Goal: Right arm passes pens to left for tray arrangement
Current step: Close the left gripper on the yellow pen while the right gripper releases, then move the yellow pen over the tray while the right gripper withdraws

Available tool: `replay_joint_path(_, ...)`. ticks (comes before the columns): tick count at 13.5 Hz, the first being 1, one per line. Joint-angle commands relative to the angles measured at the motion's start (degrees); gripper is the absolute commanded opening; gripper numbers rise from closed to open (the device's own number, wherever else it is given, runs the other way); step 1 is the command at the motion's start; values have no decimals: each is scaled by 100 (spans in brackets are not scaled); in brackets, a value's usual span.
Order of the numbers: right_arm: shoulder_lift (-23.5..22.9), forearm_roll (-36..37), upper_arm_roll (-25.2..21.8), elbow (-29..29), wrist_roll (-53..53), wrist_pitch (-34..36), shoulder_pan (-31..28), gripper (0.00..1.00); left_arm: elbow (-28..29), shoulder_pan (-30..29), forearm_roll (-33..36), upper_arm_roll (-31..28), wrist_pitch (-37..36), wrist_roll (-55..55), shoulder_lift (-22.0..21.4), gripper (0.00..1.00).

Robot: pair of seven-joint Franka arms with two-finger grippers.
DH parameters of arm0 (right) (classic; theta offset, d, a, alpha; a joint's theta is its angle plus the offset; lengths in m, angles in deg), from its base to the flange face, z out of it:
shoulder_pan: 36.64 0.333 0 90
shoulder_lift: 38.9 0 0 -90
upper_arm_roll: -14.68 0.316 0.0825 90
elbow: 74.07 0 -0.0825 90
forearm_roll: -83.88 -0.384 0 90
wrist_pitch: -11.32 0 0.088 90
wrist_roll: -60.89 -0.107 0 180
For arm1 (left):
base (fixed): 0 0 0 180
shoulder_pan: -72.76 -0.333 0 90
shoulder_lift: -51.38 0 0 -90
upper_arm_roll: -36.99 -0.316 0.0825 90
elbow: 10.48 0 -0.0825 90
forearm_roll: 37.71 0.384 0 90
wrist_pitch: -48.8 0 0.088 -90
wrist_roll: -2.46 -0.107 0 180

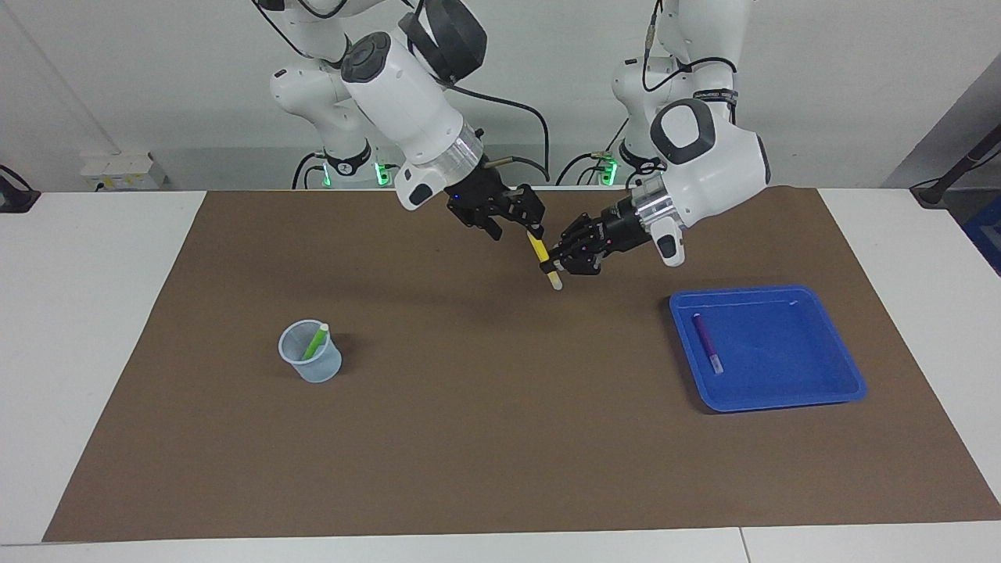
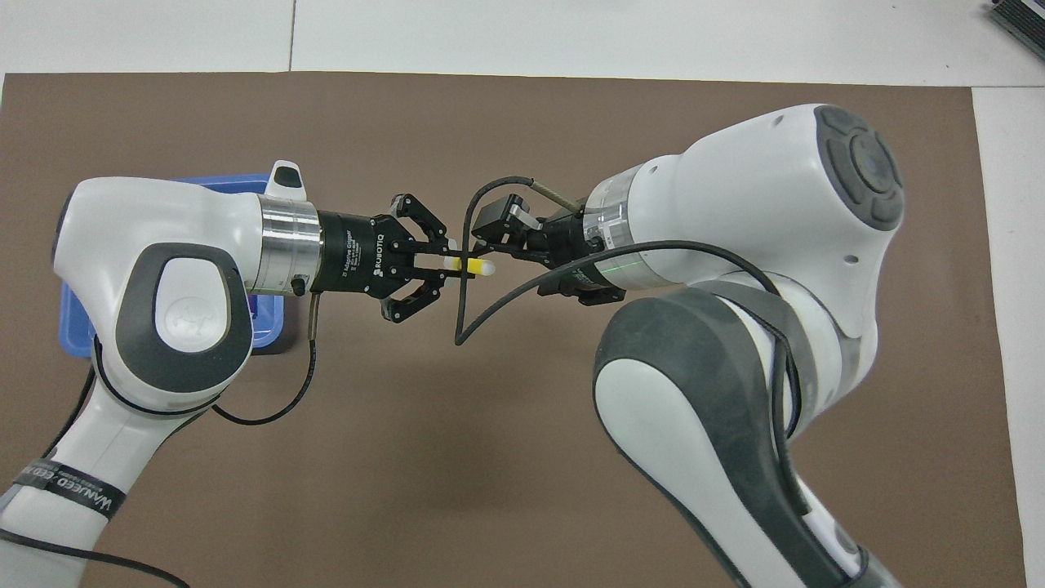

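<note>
The yellow pen (image 1: 542, 256) (image 2: 472, 266) hangs tilted in the air over the middle of the mat. My left gripper (image 1: 557, 262) (image 2: 441, 265) is shut on it near its whitish lower end. My right gripper (image 1: 518, 223) (image 2: 502, 245) is at the pen's upper end with its jaws open beside it. The purple pen (image 1: 706, 342) lies in the blue tray (image 1: 782, 391) (image 2: 77, 331), along the side toward the middle of the table. The green pen (image 1: 316, 342) stands in a small translucent cup (image 1: 311, 361) toward the right arm's end. In the overhead view the arms hide the cup and most of the tray.
A brown mat (image 1: 485, 438) covers the white table (image 1: 70, 328). Cables loop from both wrists near the meeting point (image 2: 465, 310).
</note>
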Motion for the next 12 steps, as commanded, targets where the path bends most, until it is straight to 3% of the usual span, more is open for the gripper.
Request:
replay_joint_path(1, 206, 172, -1, 26, 612, 563, -382, 100, 254, -101, 123, -23, -106, -487, -206, 0)
replay_joint_path(7, 549, 971, -19, 26, 2326, 1521, -1358, 100, 343, -294, 1590, -23, -562, -1900, -259, 0)
replay_joint_path(12, 724, 2437, -2, -385, 3514, 1656, -1386, 100, 667, -522, 2146, -23, -879, -3377, -434, 0)
